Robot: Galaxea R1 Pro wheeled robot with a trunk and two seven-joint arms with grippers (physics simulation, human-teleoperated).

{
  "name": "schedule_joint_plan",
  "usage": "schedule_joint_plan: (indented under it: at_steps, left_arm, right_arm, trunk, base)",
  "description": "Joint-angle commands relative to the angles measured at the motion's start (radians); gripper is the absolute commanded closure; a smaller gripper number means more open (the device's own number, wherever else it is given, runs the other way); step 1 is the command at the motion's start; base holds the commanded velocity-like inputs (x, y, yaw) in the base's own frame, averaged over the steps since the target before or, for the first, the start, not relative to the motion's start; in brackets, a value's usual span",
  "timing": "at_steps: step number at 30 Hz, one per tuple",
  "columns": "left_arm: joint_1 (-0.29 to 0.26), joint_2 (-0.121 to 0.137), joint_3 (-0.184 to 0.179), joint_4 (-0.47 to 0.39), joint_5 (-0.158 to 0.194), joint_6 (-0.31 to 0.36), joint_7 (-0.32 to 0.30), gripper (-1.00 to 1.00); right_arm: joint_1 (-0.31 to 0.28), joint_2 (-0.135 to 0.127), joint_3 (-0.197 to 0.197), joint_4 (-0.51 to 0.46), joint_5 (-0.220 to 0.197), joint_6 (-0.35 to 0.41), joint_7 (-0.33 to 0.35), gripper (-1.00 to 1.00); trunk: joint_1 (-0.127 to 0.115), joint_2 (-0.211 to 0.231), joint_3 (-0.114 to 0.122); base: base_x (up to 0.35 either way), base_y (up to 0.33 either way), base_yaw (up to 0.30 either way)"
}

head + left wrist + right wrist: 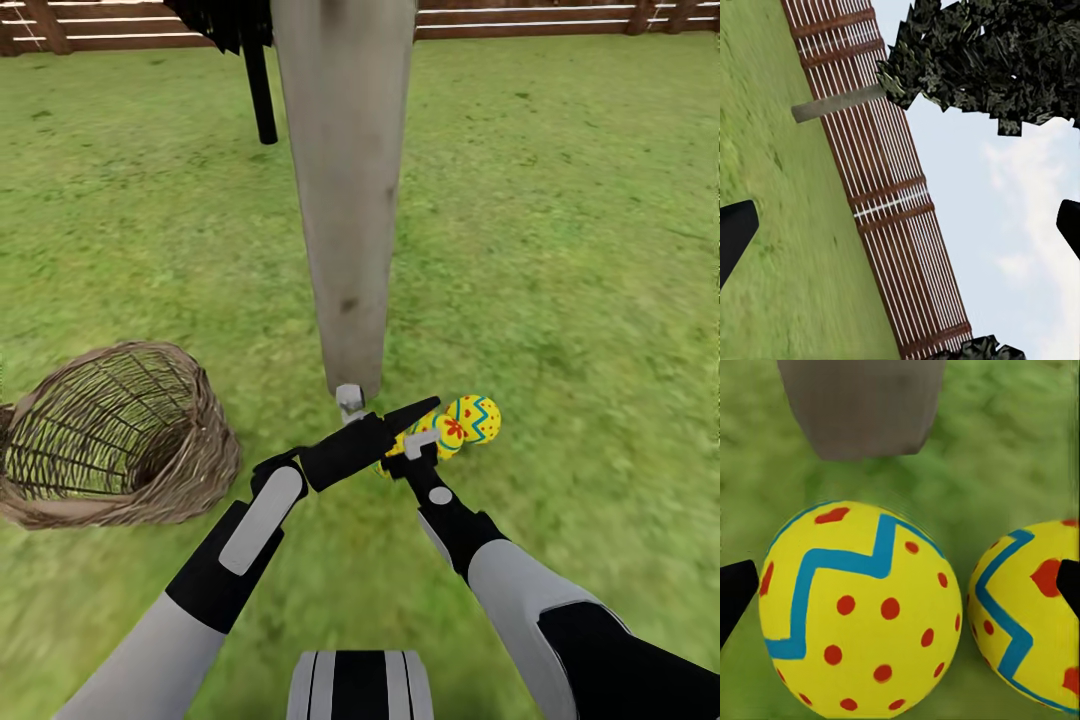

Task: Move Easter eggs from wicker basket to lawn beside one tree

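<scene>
Easter eggs: lying on the lawn just beside the tree trunk's base. Right gripper: hovering spread over them. Left gripper: spread, holding nothing. Wicker basket: upright near the trunk.

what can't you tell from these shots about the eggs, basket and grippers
- Egg count: in the head view the right gripper and arm cover part of the Easter eggs; two certain.
- Wicker basket: cut by the left edge, weave hides its bottom.
- Second egg: cut off in the right wrist view.
</scene>
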Motion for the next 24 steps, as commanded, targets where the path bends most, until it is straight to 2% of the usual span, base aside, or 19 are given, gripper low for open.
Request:
schedule_joint_plan:
  at_steps: [1, 13, 17, 19, 20, 21, 22, 24]
  left_arm:
    - [0.0, 0.0, 0.0, 0.0, 0.009, 0.009, 0.001, -1.0]
    - [-0.009, -0.001, 0.009, 0.0, 0.001, 0.025, 0.005, -1.0]
    - [-0.015, -0.001, 0.01, 0.002, 0.001, 0.026, 0.005, -1.0]
    - [-0.016, 0.005, 0.034, 0.005, 0.005, 0.027, 0.004, -1.0]
    - [-0.016, 0.008, 0.069, 0.007, 0.007, 0.028, 0.003, -1.0]
    - [-0.015, 0.011, 0.111, 0.013, 0.008, 0.029, 0.003, -1.0]
    - [-0.015, 0.011, 0.135, 0.017, 0.007, 0.029, 0.003, -1.0]
    - [-0.014, 0.011, 0.155, 0.029, 0.006, 0.029, 0.003, -1.0]
  right_arm:
    - [-0.001, 0.0, 0.002, 0.001, 0.008, -0.009, -0.008, -1.0]
    - [0.002, 0.0, 0.002, -0.012, 0.004, -0.016, -0.003, -1.0]
    - [0.011, 0.0, -0.002, -0.067, -0.008, -0.002, 0.001, -1.0]
    - [0.018, 0.0, 0.0, -0.11, -0.065, 0.003, 0.001, -1.0]
    - [0.024, 0.0, 0.0, -0.119, -0.089, 0.013, 0.002, -1.0]
    - [0.028, 0.0, 0.001, -0.123, -0.099, 0.019, 0.002, -1.0]
    - [0.029, 0.0, 0.001, -0.124, -0.102, 0.021, 0.002, -1.0]
    - [0.03, 0.0, 0.001, -0.12, -0.106, 0.023, 0.001, -1.0]
  trunk:
    - [-0.001, 0.0, 0.003]
    - [-0.006, 0.003, 0.05]
    - [-0.008, 0.004, 0.065]
    - [-0.009, 0.004, 0.073]
    - [-0.009, 0.005, 0.077]
    - [-0.01, 0.005, 0.081]
    - [-0.01, 0.005, 0.085]
    - [-0.011, 0.005, 0.092]
  base:
    - [0.0, 0.0, 0.0]
    - [-0.002, 0.0, 0.0]
    - [-0.263, 0.0, 0.0]
    - [-0.329, 0.0, 0.0]
    - [-0.333, 0.0, 0.0]
    - [-0.334, 0.0, 0.0]
    - [-0.334, 0.0, 0.0]
    - [-0.334, 0.0, 0.0]
